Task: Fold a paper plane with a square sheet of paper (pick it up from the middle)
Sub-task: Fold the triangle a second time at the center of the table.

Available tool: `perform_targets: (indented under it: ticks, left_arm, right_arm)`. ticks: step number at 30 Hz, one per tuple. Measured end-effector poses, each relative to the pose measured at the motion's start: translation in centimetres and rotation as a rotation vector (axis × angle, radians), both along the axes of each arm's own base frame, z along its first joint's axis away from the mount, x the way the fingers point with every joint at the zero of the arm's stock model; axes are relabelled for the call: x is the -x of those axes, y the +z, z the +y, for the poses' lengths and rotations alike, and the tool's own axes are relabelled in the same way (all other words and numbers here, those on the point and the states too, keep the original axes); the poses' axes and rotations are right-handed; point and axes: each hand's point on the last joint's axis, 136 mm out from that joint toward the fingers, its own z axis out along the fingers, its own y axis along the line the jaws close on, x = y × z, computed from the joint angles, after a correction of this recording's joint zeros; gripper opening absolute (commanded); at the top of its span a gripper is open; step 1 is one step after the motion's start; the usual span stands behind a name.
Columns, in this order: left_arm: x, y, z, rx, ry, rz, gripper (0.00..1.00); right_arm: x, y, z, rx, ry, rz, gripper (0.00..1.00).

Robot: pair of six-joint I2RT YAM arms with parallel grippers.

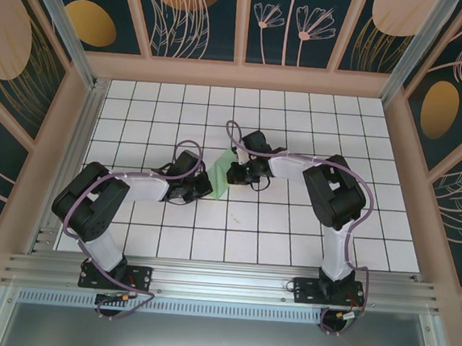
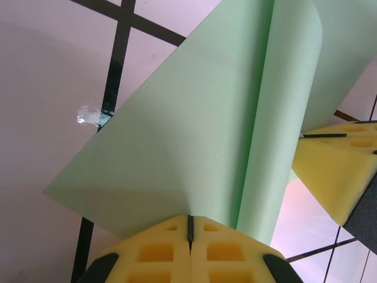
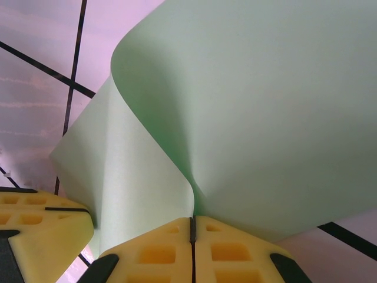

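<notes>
Seen from above, most of the square sheet of paper is hidden between the two wrists; only a narrow pale green strip shows, raised off the table near its middle; the left gripper and right gripper meet at it from either side, their fingertips too small and dark there to make out.

In the left wrist view the sheet runs off the top edge, and its near edge drops behind the yellow fingers; the left gripper is pressed closed, its pads meeting with the paper's edge pinched in the seam; at the right a yellow finger of the right gripper is cut off by the frame; a small shiny patch on a black grid line is hard to name (tape or a scuff, I cannot tell).

In the right wrist view the sheet bends in a soft curl and spills past the top and right edges; the right gripper is likewise clamped on the paper's edge; a finger of the left gripper sits half out of frame at bottom left.

Counted: one sheet; two arms; two grippers, each with two yellow-padded fingers, both holding the same sheet.
</notes>
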Motion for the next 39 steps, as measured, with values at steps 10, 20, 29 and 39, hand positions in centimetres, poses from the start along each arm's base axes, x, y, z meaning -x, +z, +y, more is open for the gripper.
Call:
perform_targets:
  ticks: [10, 20, 29, 39]
  left_arm:
    - [-0.9, 3.8, -1.6, 0.096, -0.033, -0.089, 0.16]
    - [-1.0, 4.9, -3.8, 0.203, -0.083, -0.113, 0.12]
    - [-0.3, 2.6, -3.8, 0.168, -0.085, -0.053, 0.09]
    - [0.2, 0.7, -3.7, 0.145, -0.09, -0.009, 0.09]
  right_arm:
    - [-0.2, -0.1, -0.2, 0.02, -0.005, 0.0, 0.09]
    - [-0.3, -0.2, -0.2, 0.026, -0.007, 0.002, 0.09]
    - [-0.4, -0.2, -0.1, 0.026, -0.007, 0.003, 0.09]
    - [-0.5, -0.2, 0.0, 0.023, -0.004, 0.008, 0.09]
